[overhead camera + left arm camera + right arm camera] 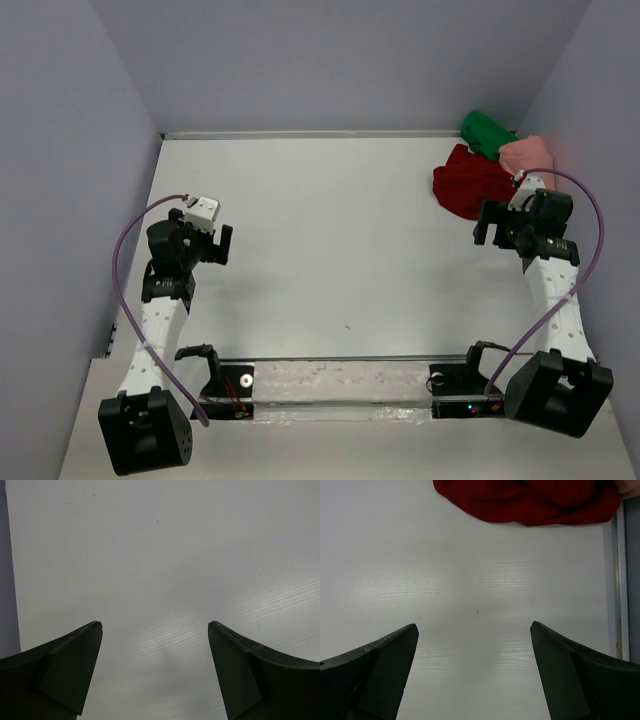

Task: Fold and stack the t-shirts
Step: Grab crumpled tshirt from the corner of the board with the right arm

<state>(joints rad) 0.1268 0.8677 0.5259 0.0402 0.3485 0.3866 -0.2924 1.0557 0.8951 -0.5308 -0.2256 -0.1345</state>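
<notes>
White bench within pale grey walls. Dark red fabric t-shirt, bright green t-shirt and salmon pink t-shirt lie crumpled at its far right corner. Both arms' jaws stand released.

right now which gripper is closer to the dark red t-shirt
Right. The right gripper hangs open just beside the dark red t-shirt, not touching it; the left gripper sits open at the opposite side of the table.
</notes>
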